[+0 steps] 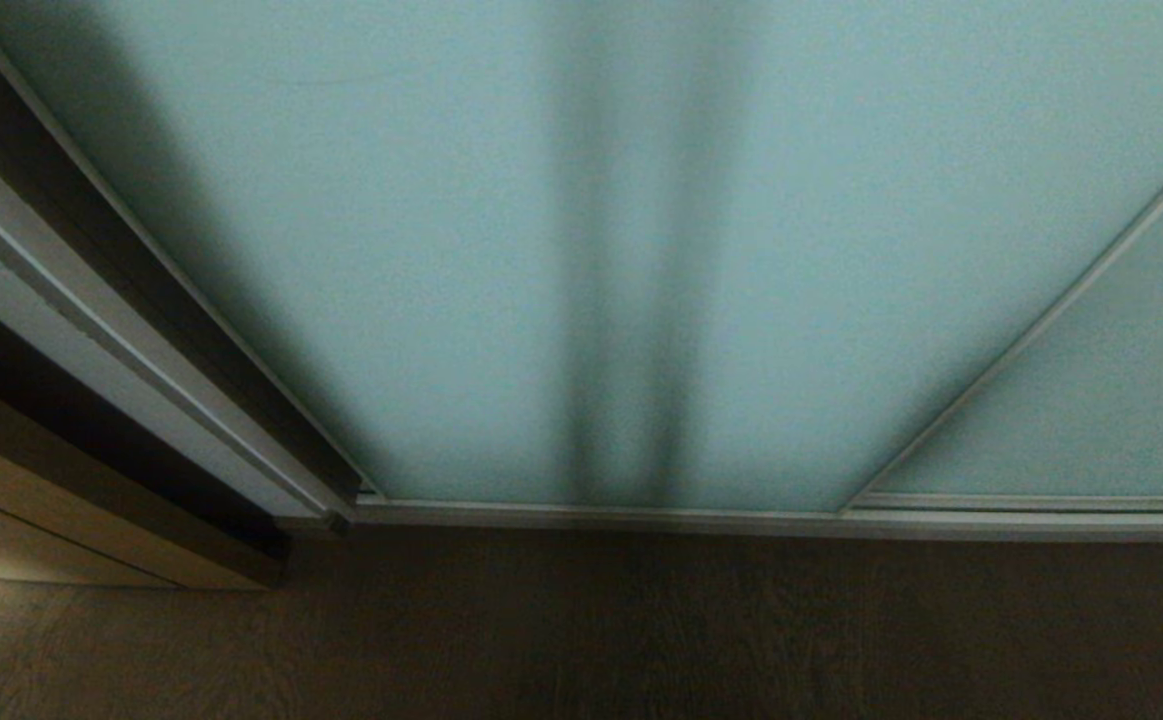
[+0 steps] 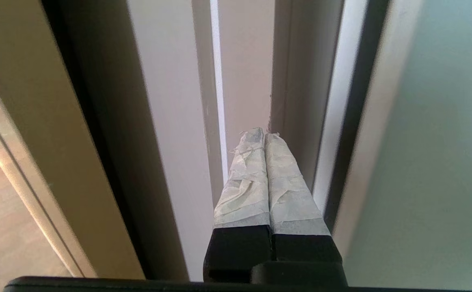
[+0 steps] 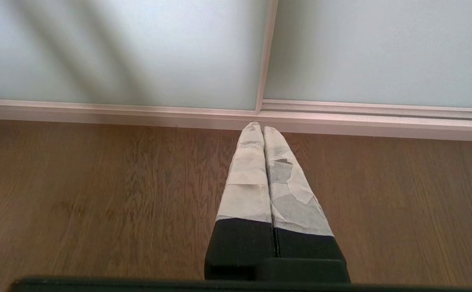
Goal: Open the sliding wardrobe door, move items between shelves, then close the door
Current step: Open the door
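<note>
Seen from the head: wardrobe frame point(image 1: 91, 300) at far left, door point(image 1: 501, 250) filling the middle and fully shut, twin panel point(image 1: 1111, 400) at right, wood floor point(image 1: 581, 640) near; neither arm visible. Only in the left wrist view: left gripper point(image 2: 263, 132), taped fingers point(image 2: 246, 178) pressed together, holding nothing, tips close to the frame channel point(image 2: 244, 73) beside the door edge point(image 2: 434, 142). Only in the right wrist view: right gripper point(image 3: 263, 126), closed, empty, well above the floor point(image 3: 98, 182) and back from the bottom rail point(image 3: 138, 111).
</note>
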